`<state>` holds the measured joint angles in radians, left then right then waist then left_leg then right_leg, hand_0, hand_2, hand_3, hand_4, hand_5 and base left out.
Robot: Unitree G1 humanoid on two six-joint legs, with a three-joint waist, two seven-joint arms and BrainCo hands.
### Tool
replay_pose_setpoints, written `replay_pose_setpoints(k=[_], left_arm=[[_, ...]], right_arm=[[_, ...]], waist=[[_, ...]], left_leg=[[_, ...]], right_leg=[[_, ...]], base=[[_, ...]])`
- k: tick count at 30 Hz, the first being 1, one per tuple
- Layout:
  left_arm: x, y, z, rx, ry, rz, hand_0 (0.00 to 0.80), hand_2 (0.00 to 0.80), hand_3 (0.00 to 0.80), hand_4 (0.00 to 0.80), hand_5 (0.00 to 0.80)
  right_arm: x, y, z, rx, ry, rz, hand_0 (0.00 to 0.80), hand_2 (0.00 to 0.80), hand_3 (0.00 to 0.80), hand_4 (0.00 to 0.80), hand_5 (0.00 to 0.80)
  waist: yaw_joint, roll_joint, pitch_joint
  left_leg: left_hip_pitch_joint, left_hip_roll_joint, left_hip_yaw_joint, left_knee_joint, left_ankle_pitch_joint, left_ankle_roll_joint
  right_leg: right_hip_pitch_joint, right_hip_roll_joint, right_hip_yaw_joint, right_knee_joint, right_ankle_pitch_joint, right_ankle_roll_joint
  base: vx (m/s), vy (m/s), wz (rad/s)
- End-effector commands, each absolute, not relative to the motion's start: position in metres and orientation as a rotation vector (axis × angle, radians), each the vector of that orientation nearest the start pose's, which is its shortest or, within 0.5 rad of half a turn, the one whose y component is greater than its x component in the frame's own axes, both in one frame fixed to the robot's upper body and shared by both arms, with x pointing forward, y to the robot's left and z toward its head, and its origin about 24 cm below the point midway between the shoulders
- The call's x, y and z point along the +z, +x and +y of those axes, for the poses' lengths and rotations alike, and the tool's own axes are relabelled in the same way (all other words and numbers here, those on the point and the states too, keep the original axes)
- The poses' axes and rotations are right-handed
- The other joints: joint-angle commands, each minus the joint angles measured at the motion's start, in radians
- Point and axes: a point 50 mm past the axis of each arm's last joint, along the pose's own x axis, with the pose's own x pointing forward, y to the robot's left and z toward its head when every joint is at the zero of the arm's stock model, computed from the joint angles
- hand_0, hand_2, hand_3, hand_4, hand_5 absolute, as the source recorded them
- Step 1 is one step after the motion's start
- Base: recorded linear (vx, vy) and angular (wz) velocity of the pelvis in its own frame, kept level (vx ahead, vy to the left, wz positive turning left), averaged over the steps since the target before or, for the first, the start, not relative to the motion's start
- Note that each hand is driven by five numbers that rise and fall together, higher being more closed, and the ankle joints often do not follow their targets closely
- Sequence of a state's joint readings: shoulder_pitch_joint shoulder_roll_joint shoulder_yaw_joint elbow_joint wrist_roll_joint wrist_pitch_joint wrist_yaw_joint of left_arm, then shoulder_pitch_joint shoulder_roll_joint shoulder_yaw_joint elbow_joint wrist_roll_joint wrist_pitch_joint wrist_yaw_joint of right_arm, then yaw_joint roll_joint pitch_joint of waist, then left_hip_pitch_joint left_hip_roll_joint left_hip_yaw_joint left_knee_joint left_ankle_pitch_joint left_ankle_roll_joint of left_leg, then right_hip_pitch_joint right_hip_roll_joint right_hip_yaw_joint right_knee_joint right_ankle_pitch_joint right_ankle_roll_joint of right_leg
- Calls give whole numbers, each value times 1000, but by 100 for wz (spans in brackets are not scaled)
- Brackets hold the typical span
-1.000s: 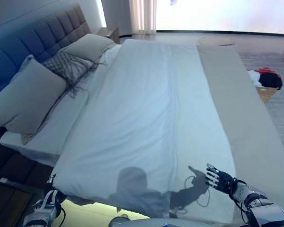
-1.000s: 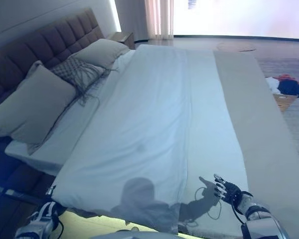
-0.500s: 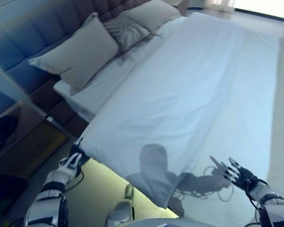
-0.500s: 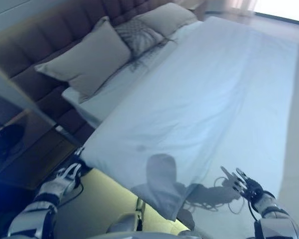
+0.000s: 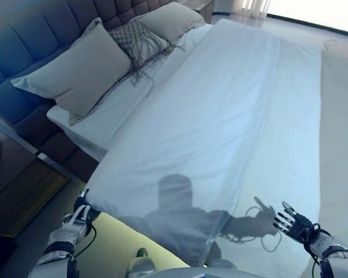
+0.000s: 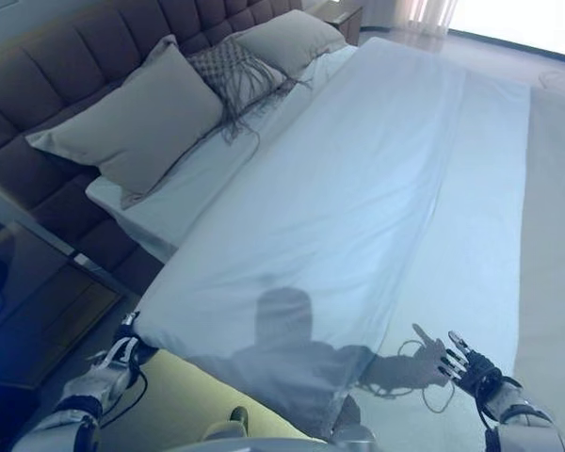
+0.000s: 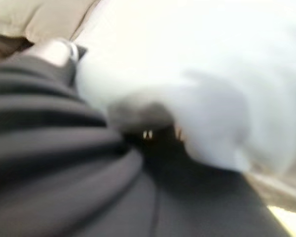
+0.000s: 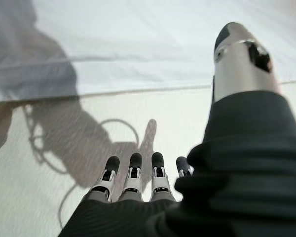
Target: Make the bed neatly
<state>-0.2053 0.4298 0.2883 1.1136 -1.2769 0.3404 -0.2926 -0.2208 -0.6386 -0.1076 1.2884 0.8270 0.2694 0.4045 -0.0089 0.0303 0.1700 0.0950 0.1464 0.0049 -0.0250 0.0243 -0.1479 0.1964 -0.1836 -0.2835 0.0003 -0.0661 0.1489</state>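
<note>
A white duvet (image 5: 209, 127) lies spread flat over the bed. Its near left corner (image 5: 91, 200) overhangs the bed's side. My left hand (image 5: 74, 220) is at that corner, and in the left wrist view white cloth (image 7: 207, 118) is bunched in its grip. My right hand (image 5: 294, 221) hovers low over the pale sheet (image 8: 49, 197) by the duvet's near right edge, open, with its fingers (image 8: 133, 173) straight and holding nothing. A large beige pillow (image 5: 75, 75), a fringed patterned cushion (image 5: 136, 40) and another pillow (image 5: 169, 17) lean at the head.
A tufted headboard (image 5: 23, 40) runs along the left. A dark nightstand (image 5: 11, 185) stands beside the bed at the lower left. A beige strip of bedding (image 5: 342, 133) lies along the right of the duvet.
The whole view has swung left and back as the head moved. My left hand stays at the duvet's corner. My right hand stays open over the sheet.
</note>
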Motion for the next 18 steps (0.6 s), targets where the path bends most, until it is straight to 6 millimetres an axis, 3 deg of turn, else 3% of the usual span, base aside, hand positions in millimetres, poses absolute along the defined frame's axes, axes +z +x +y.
replay_pose_setpoints(k=[1, 7, 9, 11, 12, 15, 16, 18], left_arm=[[-79, 135, 365, 705, -1103, 458, 800, 800, 800, 800, 800], [-86, 146, 347, 590, -1096, 553, 800, 800, 800, 800, 800], [-88, 145, 346, 576, -1092, 568, 800, 800, 800, 800, 800], [-87, 140, 350, 598, -1096, 547, 800, 800, 800, 800, 800], [-87, 137, 352, 613, -1100, 525, 800, 800, 800, 800, 800], [-86, 135, 353, 611, -1107, 469, 800, 800, 800, 800, 800], [-84, 137, 354, 605, -1105, 452, 800, 800, 800, 800, 800], [-82, 139, 357, 613, -1099, 431, 800, 800, 800, 800, 800]], right_arm=[[-73, 160, -366, -466, 592, 802, 0, 0, 0, 0, 0], [-74, 167, -361, -476, 619, 764, 0, 0, 0, 0, 0], [-73, 171, -359, -454, 629, 752, 0, 0, 0, 0, 0], [-73, 180, -351, -411, 633, 749, 0, 0, 0, 0, 0], [-75, 184, -345, -387, 633, 753, 0, 0, 0, 0, 0], [-80, 186, -335, -353, 641, 769, 0, 0, 0, 0, 0], [-82, 182, -333, -342, 646, 776, 0, 0, 0, 0, 0], [-84, 179, -334, -338, 642, 784, 0, 0, 0, 0, 0]], waist=[[110, -26, -32], [90, -38, -19], [88, -34, -15], [96, -21, -7], [99, -11, -5], [91, 11, -8], [87, 17, -16], [90, 4, -29]], left_leg=[[-17, -9, 39, 78, -80, 35], [-43, -61, 102, 155, -138, 68], [-35, -80, 141, 150, -143, 72], [-1, -89, 228, 116, -143, 79], [10, -93, 264, 92, -133, 89], [11, -103, 294, 38, -104, 119], [15, -112, 284, 10, -107, 129], [-1, -133, 298, 1, -98, 131]], right_leg=[[-68, -105, 43, 57, 44, 42], [-91, -184, 67, 23, 148, 65], [-110, -213, 23, -4, 221, 78], [-151, -223, -77, 46, 259, 92], [-169, -208, -107, 108, 240, 86], [-225, -133, -99, 304, 152, 50], [-220, -69, -90, 377, 71, 44], [-177, 22, -114, 329, -13, 16]], base=[[-26, 114, -2], [-65, 132, -3], [-57, 135, -15], [-111, 231, -38], [-162, 291, -77], [-132, 208, -104], [-60, 109, -71], [-69, 3, -39]])
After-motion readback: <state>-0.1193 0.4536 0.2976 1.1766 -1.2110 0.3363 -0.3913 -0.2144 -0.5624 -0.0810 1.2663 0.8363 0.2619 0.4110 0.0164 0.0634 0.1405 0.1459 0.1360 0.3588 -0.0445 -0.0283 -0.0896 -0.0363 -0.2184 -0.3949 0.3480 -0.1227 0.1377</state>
